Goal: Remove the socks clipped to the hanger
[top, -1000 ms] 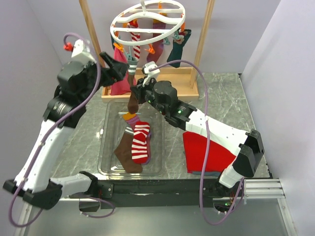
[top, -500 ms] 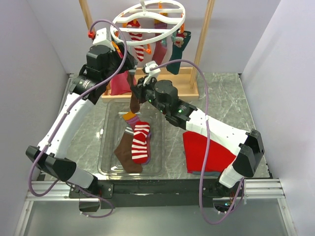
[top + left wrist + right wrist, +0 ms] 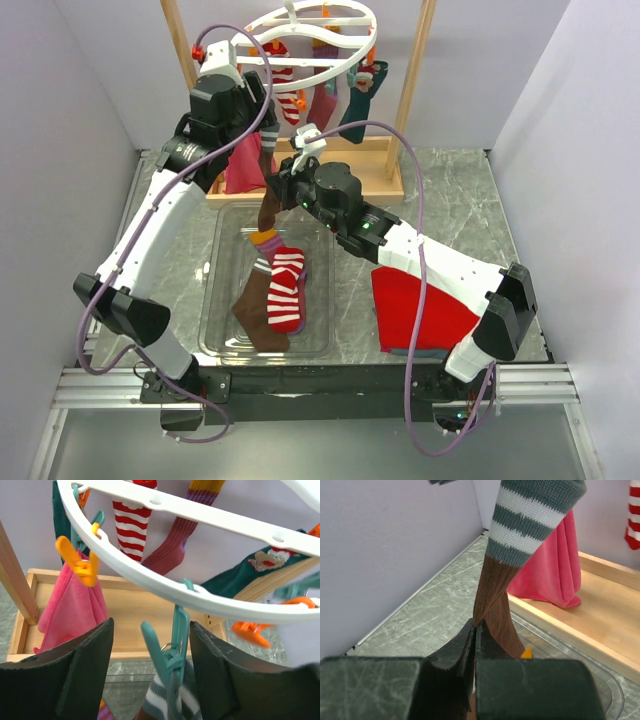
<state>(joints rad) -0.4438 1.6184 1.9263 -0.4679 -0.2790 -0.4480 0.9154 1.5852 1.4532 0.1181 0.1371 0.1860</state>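
Socks dangle from the round white plastic hanger (image 3: 200, 597) on its wooden stand (image 3: 130, 610), and both of your arms are on one of them: a brown ribbed sock with a grey-and-white banded cuff (image 3: 495, 590). A teal plastic clip (image 3: 172, 655) under the hanger's near rim pinches the cuff, and the leg drops down from there. Your left gripper (image 3: 150, 630) is raised to that rim with its jaws well apart, one black finger on each side of the teal clip and a gap showing only on the left; it has hold of nothing. Below the hanger, your right gripper (image 3: 474, 625) has its jaws pressed together on the brown leg of that sock, partway down from the cuff. Clipped further round the hanger are a red-and-white striped sock (image 3: 131, 530), a magenta-purple ribbed sock (image 3: 172, 545) and a dark teal sock with a small figure on it (image 3: 260, 565). An orange plastic clip (image 3: 80, 562) sits on the rim just left of the teal one. A pink draped cloth (image 3: 70, 605) hangs beneath the hanger's left side. Under the hanger and nearer you, a clear plastic tray (image 3: 215, 290) holds a second red-and-white striped sock (image 3: 285, 290) beside a brown sock (image 3: 258, 315) with a grey-and-white banded cuff. A red folded cloth (image 3: 420, 310) lies well off to the hanger's right.
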